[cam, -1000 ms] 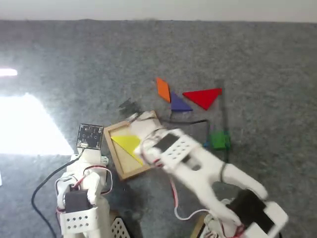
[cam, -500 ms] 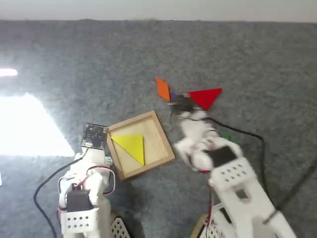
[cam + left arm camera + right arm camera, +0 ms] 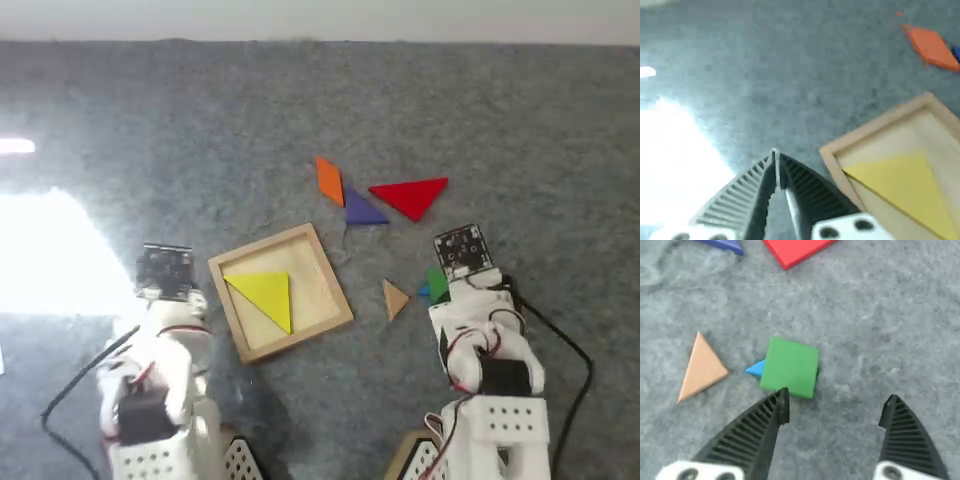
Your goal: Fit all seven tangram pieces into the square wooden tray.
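Note:
The square wooden tray (image 3: 331, 300) lies on grey felt with a yellow triangle (image 3: 265, 293) inside it. Beyond it lie an orange parallelogram (image 3: 329, 180), a purple triangle (image 3: 362, 208) and a red triangle (image 3: 410, 195). A tan triangle (image 3: 394, 298) rests just right of the tray. The green square (image 3: 790, 367) lies in front of my right gripper (image 3: 837, 410), which is open and holds nothing. A blue piece (image 3: 756, 369) peeks out at the square's edge. My left gripper (image 3: 776, 172) is shut and empty, just left of the tray's corner (image 3: 827, 150).
The left arm (image 3: 155, 370) stands at the near left and the right arm (image 3: 485, 350) at the near right. A bright patch of glare (image 3: 60, 250) covers the felt at the left. Bare felt stretches across the far half of the table.
The right arm swung from over the tray, past the far pieces, back to the near right. The tan triangle now lies right of the tray. The left arm shifted slightly left.

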You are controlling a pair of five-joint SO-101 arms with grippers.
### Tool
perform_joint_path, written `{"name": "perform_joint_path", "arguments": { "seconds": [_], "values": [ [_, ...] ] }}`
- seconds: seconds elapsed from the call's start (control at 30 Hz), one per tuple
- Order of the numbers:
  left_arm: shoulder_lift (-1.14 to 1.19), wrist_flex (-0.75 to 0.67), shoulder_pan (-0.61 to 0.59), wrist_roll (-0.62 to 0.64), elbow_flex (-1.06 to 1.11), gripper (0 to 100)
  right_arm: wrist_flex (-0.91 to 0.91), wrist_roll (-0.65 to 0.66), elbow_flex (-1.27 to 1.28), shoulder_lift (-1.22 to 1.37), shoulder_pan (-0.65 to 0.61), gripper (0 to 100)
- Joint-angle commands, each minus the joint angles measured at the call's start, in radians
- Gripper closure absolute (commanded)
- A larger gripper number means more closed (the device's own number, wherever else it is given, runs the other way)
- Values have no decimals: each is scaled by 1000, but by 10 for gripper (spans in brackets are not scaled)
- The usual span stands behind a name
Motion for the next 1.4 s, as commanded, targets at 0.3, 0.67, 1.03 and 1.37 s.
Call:
{"name": "perform_joint_path", "arguments": {
  "seconds": [0.3, 0.67, 1.03, 1.37],
  "values": [
    [505, 106, -133, -160, -521, 987, 21, 18, 91, -196, -96, 702],
    [1372, 184, 305, 100, -1017, 868, 54, 20, 91, -197, -170, 702],
    [1379, -153, 549, 107, -572, 840, 47, 46, 101, -199, -173, 702],
    [1389, -169, 548, 35, -550, 841, 45, 46, 101, -200, -173, 702]
  ]
}}
